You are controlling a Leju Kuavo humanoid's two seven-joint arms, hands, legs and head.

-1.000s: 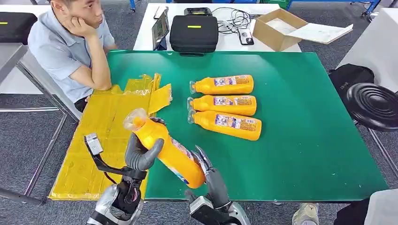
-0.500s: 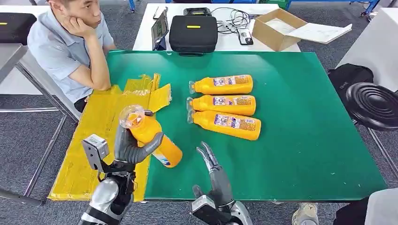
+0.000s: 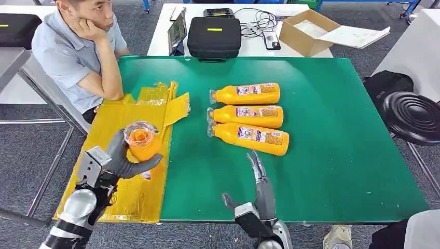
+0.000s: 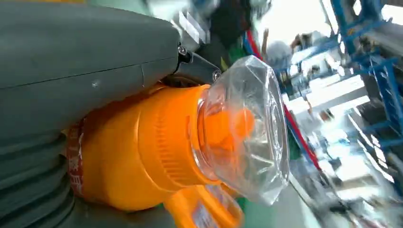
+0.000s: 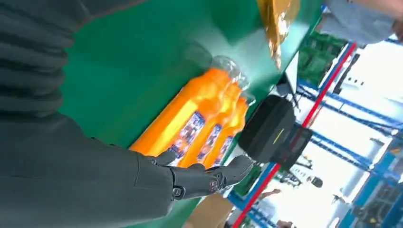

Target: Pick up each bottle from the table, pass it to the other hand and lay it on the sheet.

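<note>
My left hand (image 3: 120,161) grips an orange bottle (image 3: 142,144) with a clear cap, held above the yellow sheet (image 3: 117,155) with the cap toward the camera. The left wrist view has the same bottle (image 4: 157,152) up close, its clear cap (image 4: 247,128) beyond my fingers. My right hand (image 3: 261,181) hovers over the green table (image 3: 332,155) near its front edge, fingers straight and apart, holding nothing. Three more orange bottles (image 3: 249,116) lie side by side mid-table, just beyond that hand. They also show in the right wrist view as bottles (image 5: 199,123) past my fingers (image 5: 209,178).
A person (image 3: 78,52) sits at the table's far left corner, elbow by the sheet. A black case (image 3: 214,36), a cardboard box (image 3: 311,31) and cables sit on the white table behind. A black stool (image 3: 412,116) stands to the right.
My left hand carried the bottle leftward from above the table edge to over the yellow sheet. The right hand let go of it and moved right, toward the three lying bottles.
</note>
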